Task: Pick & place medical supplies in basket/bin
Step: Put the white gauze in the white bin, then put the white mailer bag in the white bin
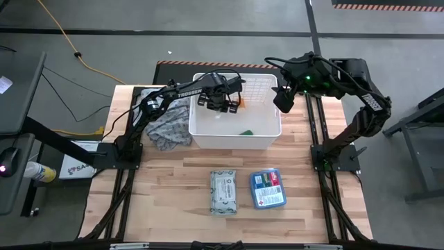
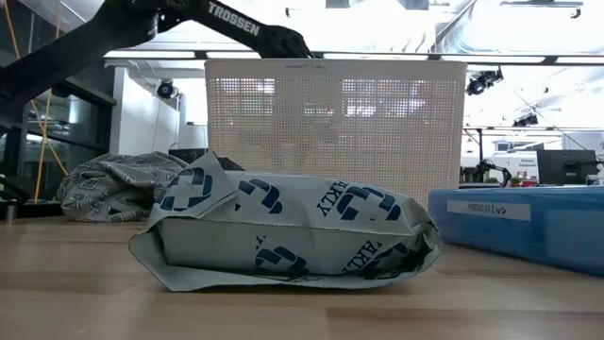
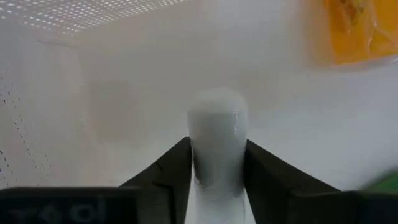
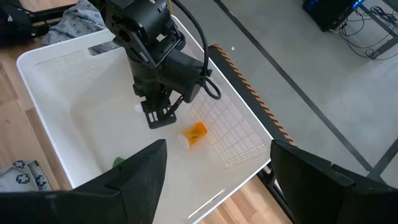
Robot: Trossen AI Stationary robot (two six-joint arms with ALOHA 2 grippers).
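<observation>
The white basket [image 1: 236,139] stands at the table's far middle. My left gripper [image 1: 220,104] reaches down into it and is shut on the white tube [image 3: 217,137]. The orange bottle [image 4: 196,134] and the green tube [image 1: 247,131] lie on the basket floor. The grey-white wipes pack [image 1: 223,191] and the blue box [image 1: 268,189] lie flat on the table, near side. My right gripper [image 4: 214,180] is open and empty, above the basket's far right corner. My left gripper pinches the white tube between its two fingers [image 3: 168,168], which lie on its two sides. The tube's rounded end [image 3: 217,109] sticks out past the fingertips. The fingers point down into the basket. Whether the tube's end touches the floor I cannot tell.
A grey patterned cloth heap [image 1: 166,125] lies against the basket's left wall. Bare wood shows left of the wipes pack and right of the blue box. In the low view the wipes pack [image 2: 283,231] stands in front of the basket [image 2: 335,104].
</observation>
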